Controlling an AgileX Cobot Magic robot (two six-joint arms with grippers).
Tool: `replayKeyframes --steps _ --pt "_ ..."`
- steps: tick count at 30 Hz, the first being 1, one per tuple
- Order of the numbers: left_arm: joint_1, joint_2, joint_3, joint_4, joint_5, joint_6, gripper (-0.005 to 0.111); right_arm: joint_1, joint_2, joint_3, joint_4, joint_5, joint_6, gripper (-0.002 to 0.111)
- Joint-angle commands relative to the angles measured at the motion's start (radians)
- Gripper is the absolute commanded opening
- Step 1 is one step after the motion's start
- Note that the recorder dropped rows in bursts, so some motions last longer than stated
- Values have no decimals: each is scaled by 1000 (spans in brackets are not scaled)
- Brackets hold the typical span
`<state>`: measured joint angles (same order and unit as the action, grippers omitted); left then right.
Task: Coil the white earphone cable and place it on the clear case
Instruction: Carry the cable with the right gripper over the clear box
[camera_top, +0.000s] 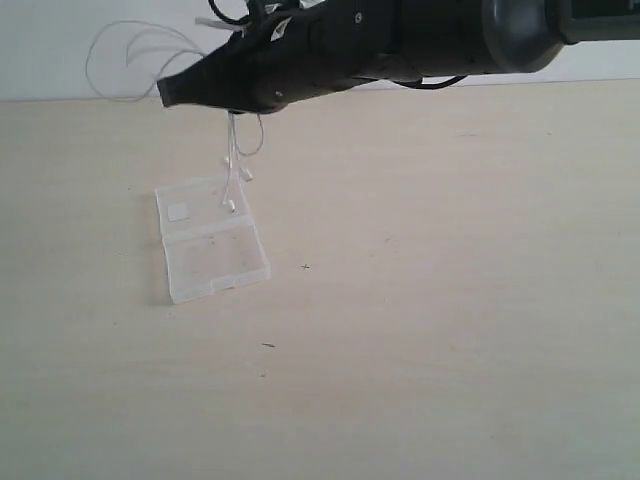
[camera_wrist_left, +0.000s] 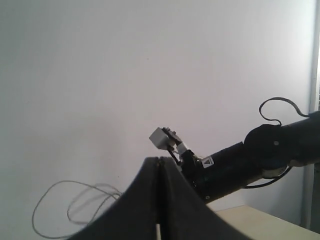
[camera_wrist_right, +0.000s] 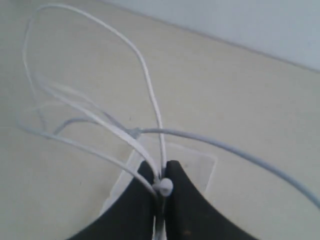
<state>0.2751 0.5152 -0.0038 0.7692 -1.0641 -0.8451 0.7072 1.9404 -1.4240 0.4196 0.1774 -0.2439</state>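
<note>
The clear case lies open on the table, with a white sticker on its far half. A black arm reaches in from the upper right, and its gripper is above the case. The white earphone cable dangles from it, its ends hanging above the case, and thin loops stand out to the left. In the right wrist view my right gripper is shut on the cable, an earbud lodged at the fingertips, the case below. My left gripper is shut and faces the wall.
Behind the left fingers the left wrist view shows the right arm and the cable loops against the white wall. The pale wooden table stretches right and toward the front. The wall rises behind its far edge.
</note>
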Motion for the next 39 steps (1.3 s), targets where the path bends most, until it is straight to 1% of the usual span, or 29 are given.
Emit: replayKeyframes --steps 1,2,3,4,6,11,15,21,29,39 --pt "2 -4 4 -8 -15 -23 0 -35 -30 -20 -241 170 204 0" --pt "2 -4 4 -4 -15 -23 0 -35 -30 -52 -453 249 383 0" --pt "2 -4 4 -1 -15 -26 0 -35 -30 -66 -580 279 502 0" --pt "2 -4 4 0 -15 -28 0 -29 -33 -73 -748 292 708 0" --pt "2 -4 4 0 -15 -28 0 -21 -33 -73 -810 262 803 0" --pt "2 -4 4 0 -15 -28 0 18 -11 -73 -836 97 931 0" --pt "2 -4 4 0 -15 -28 0 25 8 -73 -904 -15 1143 0" --pt "2 -4 4 6 -15 -29 0 34 65 -67 -896 37 1154 0" --pt "2 -4 4 11 -15 -29 0 66 183 -69 -888 29 1190 0" --pt "2 -4 4 11 -15 -30 0 69 218 -69 -875 35 1217 0"
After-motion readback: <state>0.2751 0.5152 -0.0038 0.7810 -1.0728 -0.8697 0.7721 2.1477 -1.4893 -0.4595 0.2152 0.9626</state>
